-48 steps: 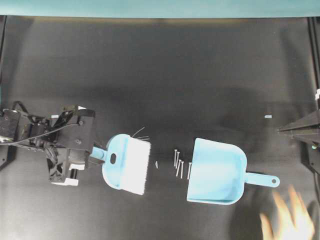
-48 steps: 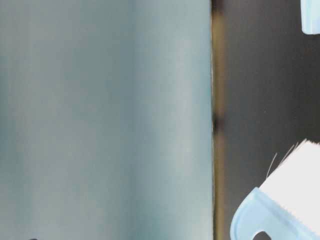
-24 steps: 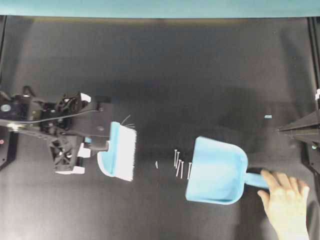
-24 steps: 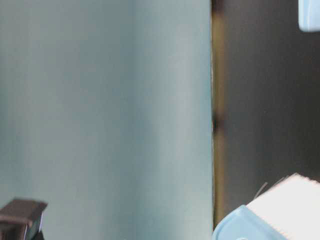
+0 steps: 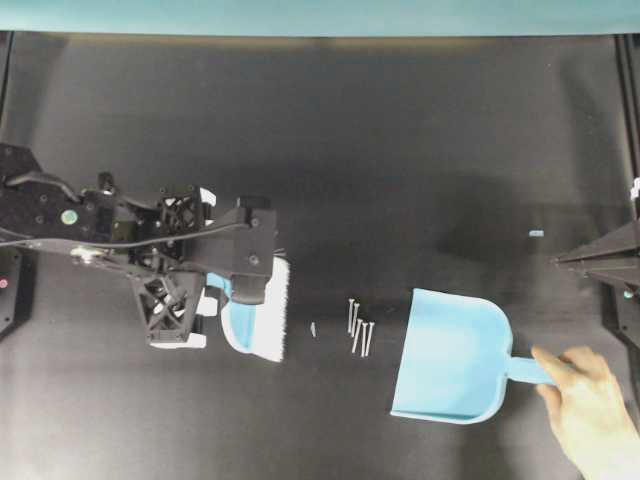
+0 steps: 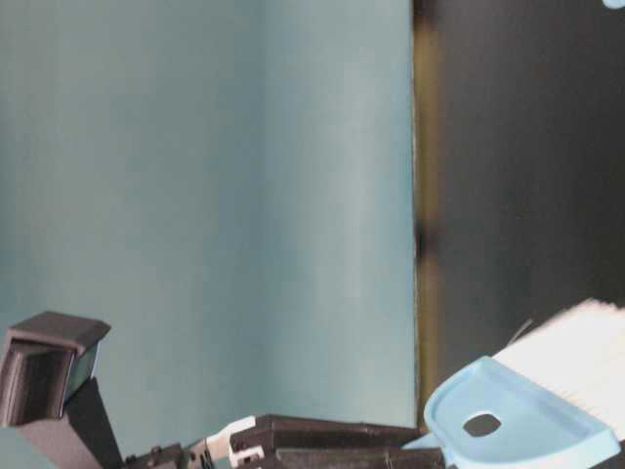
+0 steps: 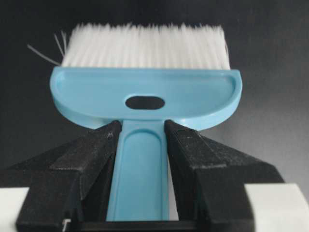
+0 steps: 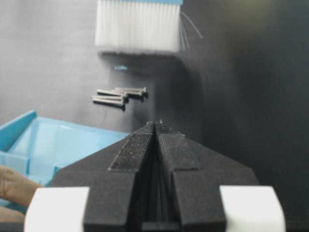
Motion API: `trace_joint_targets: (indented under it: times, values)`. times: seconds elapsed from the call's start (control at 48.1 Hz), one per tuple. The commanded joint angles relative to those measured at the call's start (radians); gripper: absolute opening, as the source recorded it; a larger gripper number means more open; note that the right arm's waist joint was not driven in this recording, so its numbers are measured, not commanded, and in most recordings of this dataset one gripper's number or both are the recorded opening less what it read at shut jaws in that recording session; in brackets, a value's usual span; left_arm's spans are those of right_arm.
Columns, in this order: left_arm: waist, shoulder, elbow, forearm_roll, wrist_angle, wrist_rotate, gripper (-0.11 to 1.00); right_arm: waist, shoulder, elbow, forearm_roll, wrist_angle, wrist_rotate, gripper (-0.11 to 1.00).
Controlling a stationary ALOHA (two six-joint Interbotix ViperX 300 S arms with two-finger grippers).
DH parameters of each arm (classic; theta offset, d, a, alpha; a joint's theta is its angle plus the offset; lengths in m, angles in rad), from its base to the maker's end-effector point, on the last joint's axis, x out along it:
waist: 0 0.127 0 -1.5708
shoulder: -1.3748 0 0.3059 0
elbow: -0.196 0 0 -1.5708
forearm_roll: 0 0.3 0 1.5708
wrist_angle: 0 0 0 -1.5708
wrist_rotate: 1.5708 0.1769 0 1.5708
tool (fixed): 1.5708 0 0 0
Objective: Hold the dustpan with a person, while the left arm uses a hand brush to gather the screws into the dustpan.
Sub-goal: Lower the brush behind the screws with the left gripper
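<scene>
Left pincer clamped on handle of hand brush, fingers flanking it either side. Brush at left-centre of black desk, white bristles facing right toward screws. Screws bunched in small cluster on desk, one stray fleck just left of them, between brush and dustpan. Dustpan right of centre, open mouth toward screws, near but not touching. Person's hand at lower right, fingertips on dustpan handle. Right pincer at right edge, fingers pressed together, nothing between.
</scene>
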Motion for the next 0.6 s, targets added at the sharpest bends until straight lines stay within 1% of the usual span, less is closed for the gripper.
trace_joint_targets:
  times: [0.0, 0.104, 0.229, 0.333, 0.457, 0.582]
  values:
    - [0.002, 0.009, -0.028, 0.003, -0.002, 0.008, 0.33, 0.000, 0.003, -0.005, 0.000, -0.008, -0.006, 0.01]
    - [0.002, 0.028, -0.038, 0.003, -0.002, 0.026, 0.33, 0.002, 0.003, -0.005, 0.002, -0.006, -0.006, 0.01]
    - [0.008, 0.052, -0.074, 0.003, -0.002, 0.052, 0.33, 0.000, 0.003, -0.005, 0.000, -0.006, -0.006, 0.01]
    - [0.008, 0.100, -0.098, 0.003, 0.002, 0.074, 0.33, 0.000, 0.003, -0.003, 0.000, -0.006, -0.006, 0.01]
    - [0.008, 0.137, -0.115, 0.003, -0.008, 0.084, 0.33, 0.002, 0.002, -0.003, 0.002, -0.006, -0.006, 0.01]
    - [0.014, 0.146, -0.133, 0.003, -0.025, 0.095, 0.33, 0.000, 0.002, -0.003, 0.000, -0.006, -0.006, 0.01]
